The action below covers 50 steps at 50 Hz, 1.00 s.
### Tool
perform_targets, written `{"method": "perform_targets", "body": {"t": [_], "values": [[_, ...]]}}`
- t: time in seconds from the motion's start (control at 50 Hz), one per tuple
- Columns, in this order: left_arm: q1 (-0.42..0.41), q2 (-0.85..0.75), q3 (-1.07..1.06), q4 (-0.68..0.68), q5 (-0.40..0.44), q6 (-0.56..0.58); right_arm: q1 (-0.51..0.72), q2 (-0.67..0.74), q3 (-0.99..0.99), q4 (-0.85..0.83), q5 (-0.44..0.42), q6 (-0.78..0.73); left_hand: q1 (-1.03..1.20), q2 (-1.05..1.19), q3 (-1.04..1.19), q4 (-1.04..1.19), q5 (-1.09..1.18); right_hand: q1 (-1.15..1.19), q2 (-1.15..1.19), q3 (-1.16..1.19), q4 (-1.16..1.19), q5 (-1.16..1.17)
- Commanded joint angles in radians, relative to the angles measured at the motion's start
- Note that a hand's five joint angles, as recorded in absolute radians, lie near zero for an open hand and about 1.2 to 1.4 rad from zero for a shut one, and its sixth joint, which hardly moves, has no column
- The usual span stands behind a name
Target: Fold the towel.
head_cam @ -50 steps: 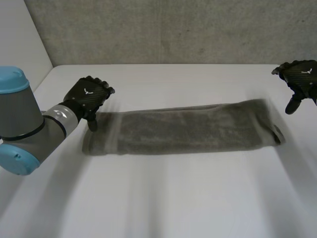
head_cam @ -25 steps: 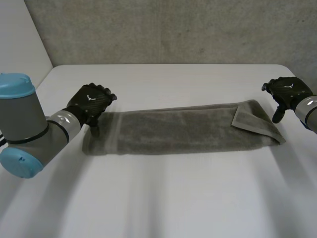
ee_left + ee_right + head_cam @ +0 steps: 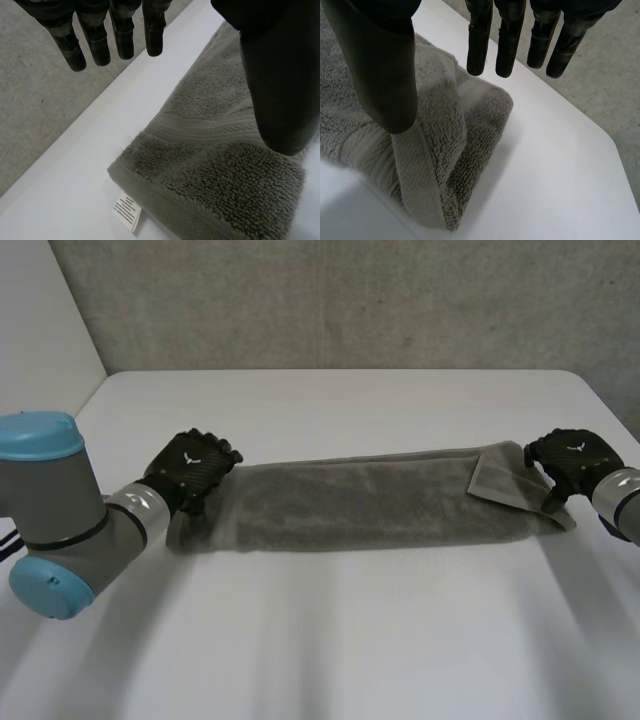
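Observation:
A grey towel point(image 3: 370, 502), folded into a long strip, lies across the white table point(image 3: 330, 640). My left hand point(image 3: 195, 465) hovers at its left end, open. In the left wrist view the straight fingers point(image 3: 95, 35) reach past the towel's far edge and the thumb point(image 3: 280, 75) hangs over the towel point(image 3: 215, 165). A white label point(image 3: 126, 210) sticks out under that end. My right hand point(image 3: 570, 455) is at the right end, open, where a corner flap lies turned back. In the right wrist view its thumb point(image 3: 385, 65) is over the towel point(image 3: 445, 150) and its fingers point(image 3: 510, 35) stay apart from it.
The table's far edge runs close behind both hands, with a grey concrete wall point(image 3: 350, 300) beyond it. Its right far corner lies just past my right hand. Bare white tabletop stretches in front of the towel.
My right hand came in from the far right and down to the towel's right end, where a corner has flipped back. My left hand dropped lower onto the left end.

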Motion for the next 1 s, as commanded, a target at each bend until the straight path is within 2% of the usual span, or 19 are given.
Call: {"method": "perform_targets", "body": {"t": [0.02,0.32,0.62,1.0], "values": [[0.002,-0.013,-0.004,0.001,0.0,0.001,-0.001,0.041,-0.008,-0.018,0.002,-0.009,-0.079,-0.04,-0.042,-0.056,-0.029,0.052,0.062,-0.05,-0.078,0.046],[0.007,-0.02,-0.006,0.016,0.0,-0.001,-0.001,0.087,-0.035,-0.009,0.019,-0.013,-0.079,-0.04,-0.042,-0.056,-0.029,0.058,0.069,-0.05,-0.078,0.052],[0.004,-0.026,-0.007,0.021,-0.002,-0.001,-0.056,0.013,0.078,-0.001,-0.007,-0.015,-0.079,-0.04,-0.042,-0.056,-0.029,-0.009,0.001,-0.05,-0.078,-0.015],[0.005,-0.027,-0.009,0.022,-0.002,-0.001,-0.076,0.026,0.029,-0.02,-0.001,-0.016,-0.079,-0.04,-0.042,-0.056,-0.029,0.005,0.016,-0.05,-0.078,-0.001]]}}
